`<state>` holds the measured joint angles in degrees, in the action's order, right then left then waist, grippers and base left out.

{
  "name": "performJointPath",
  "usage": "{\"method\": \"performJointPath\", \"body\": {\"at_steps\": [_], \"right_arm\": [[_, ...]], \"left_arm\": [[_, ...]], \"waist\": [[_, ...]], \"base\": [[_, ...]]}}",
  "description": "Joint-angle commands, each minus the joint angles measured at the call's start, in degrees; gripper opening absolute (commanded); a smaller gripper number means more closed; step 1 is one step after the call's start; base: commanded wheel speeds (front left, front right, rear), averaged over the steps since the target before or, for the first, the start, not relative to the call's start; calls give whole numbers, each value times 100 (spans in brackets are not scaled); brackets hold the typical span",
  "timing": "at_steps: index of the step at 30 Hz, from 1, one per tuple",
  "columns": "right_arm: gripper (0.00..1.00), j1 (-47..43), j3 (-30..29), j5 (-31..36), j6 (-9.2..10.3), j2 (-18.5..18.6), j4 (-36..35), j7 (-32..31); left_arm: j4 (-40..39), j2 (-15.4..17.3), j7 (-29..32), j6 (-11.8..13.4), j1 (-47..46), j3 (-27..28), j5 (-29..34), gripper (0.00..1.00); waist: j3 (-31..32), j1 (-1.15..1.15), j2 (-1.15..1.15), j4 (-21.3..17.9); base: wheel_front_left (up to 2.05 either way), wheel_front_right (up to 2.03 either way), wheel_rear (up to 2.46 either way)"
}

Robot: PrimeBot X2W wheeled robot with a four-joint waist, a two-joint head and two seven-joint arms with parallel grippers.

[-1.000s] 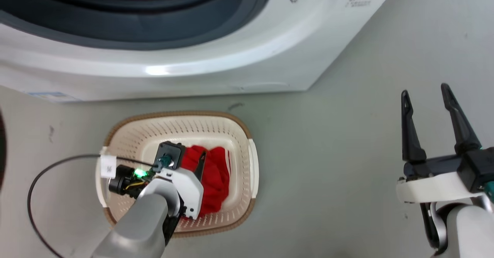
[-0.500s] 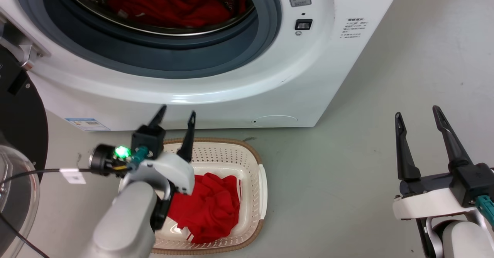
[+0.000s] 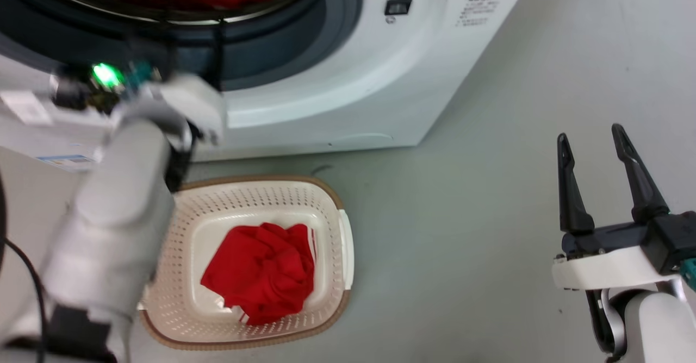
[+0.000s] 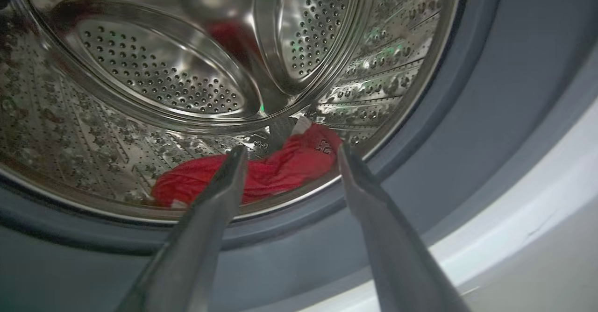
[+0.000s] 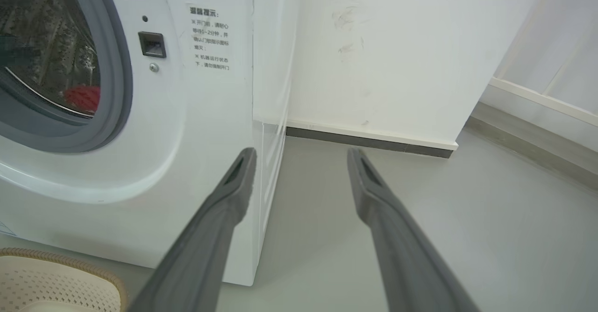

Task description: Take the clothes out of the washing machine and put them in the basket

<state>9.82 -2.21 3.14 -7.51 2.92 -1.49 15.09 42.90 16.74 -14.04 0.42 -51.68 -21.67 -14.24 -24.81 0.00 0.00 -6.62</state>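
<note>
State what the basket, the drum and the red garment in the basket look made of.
Basket: cream plastic, likely; moulded perforated walls, brown rim.
Drum: polished steel, seemingly; mirror reflections, punched holes.
Red garment: soft fabric; folds and crumples.

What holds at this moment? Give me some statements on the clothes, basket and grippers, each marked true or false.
1. A red garment lies in the basket. True.
2. The left gripper is open, aimed into the washing machine and its drum. True.
3. The drum is empty. False: red cloth lies on its bottom.
4. The right gripper grips cloth. False: it is open and holds nothing.
5. The basket stands on the washing machine. False: it stands on the floor in front of it.
</note>
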Motion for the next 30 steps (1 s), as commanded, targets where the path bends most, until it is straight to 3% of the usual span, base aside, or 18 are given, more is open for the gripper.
{"method": "performJointPath", "body": {"at_steps": [1,10,19,30], "right_arm": [[100,93,4,-24,4,-8,-17,12],[100,393,85,-249,4,-8,-106,12],[100,688,190,-482,4,-10,-231,12],[100,815,301,-774,4,-9,-468,13]], "left_arm": [[104,27,40,-39,-192,9,38,100],[1147,246,766,-388,-1894,-93,95,100],[2131,438,1962,-676,-3309,-104,-103,100],[2677,573,3416,-775,-4564,-311,-188,100]], "waist": [[-232,0,0,-170],[-954,0,0,-520],[-1661,0,0,-869],[-2313,0,0,-1185]], "base": [[0,0,0],[0,0,0],[0,0,0],[0,0,0]]}}
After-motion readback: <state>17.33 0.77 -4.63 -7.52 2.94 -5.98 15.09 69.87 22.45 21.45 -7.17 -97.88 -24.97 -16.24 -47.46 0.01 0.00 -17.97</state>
